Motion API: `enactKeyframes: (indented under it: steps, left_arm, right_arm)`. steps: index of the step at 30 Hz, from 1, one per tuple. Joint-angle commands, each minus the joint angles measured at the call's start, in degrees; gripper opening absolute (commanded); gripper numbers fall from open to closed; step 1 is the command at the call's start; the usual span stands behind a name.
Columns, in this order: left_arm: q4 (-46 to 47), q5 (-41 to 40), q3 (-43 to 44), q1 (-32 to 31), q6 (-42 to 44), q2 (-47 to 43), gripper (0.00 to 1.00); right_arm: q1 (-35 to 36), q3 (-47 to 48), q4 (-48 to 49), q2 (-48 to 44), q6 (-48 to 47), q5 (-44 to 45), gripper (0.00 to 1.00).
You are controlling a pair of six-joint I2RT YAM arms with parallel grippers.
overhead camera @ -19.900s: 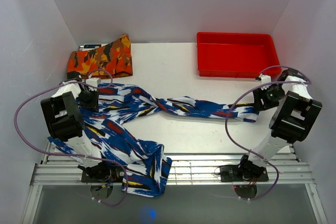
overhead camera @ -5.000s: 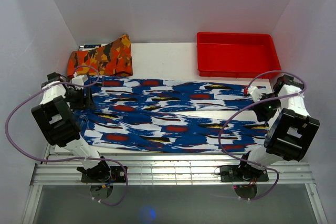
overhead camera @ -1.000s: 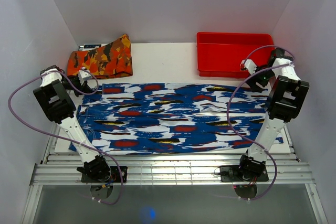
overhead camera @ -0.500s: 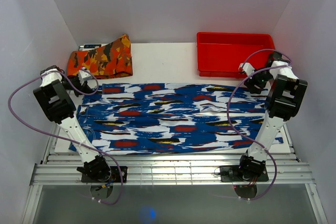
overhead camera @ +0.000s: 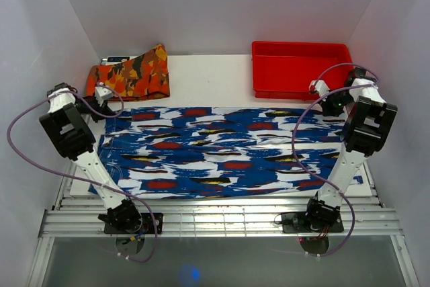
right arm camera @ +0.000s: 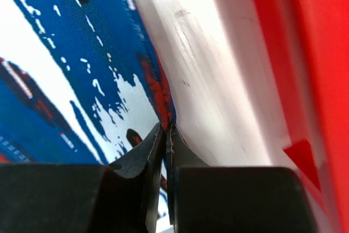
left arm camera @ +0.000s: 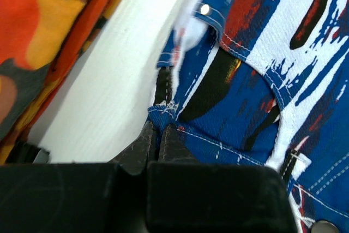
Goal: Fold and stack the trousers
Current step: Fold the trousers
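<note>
Lying spread across the middle of the table, the trousers are pinched at their upper-left waistband corner by the left hand and at their upper-right hem by the right hand. Flattening seems done, while folding and stacking are judged yet to be done.

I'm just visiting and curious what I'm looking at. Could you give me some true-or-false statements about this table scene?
1. The trousers lie spread flat on the table. True.
2. The red tray holds folded clothes. False: it is empty.
3. The left gripper is pinching the trousers' edge. True.
4. The right gripper hangs open, touching nothing. False: it is shut on the trousers' edge.
5. The orange cloth lies on top of the trousers. False: it lies beside them, bare table between.
</note>
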Motion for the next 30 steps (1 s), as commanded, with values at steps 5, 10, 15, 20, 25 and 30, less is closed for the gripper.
enactKeyframes:
  steps: [5, 10, 15, 20, 25, 30]
  left_arm:
    - [5.4, 7.1, -2.2, 3.8, -4.4, -11.0, 0.0]
    - [7.7, 11.0, -5.9, 6.9, -4.1, -16.7, 0.0]
    - [8.1, 15.0, -9.4, 11.1, -2.9, -21.8, 0.0]
    - [14.1, 19.2, -15.4, 14.4, -6.6, -28.3, 0.0]
    - [35.5, 17.9, -24.8, 13.3, -19.4, -35.4, 0.0]
    - [46.3, 16.6, -25.4, 11.8, -28.3, -33.9, 0.0]
  right_arm:
    - [-3.4, 0.6, 2.8, -11.9, 0.6, -3.1, 0.08]
    - [-6.1, -5.7, 7.3, -18.0, 0.9, -5.1, 0.08]
    - [-9.2, -10.6, 9.0, -25.4, 0.6, -8.4, 0.08]
    - [-10.8, -17.5, 15.9, -32.8, 3.5, -11.1, 0.08]
    - [-10.4, -23.4, 32.3, -35.8, 8.5, -10.8, 0.08]
    - [-8.9, -20.7, 38.3, -32.3, 13.8, -9.9, 0.08]
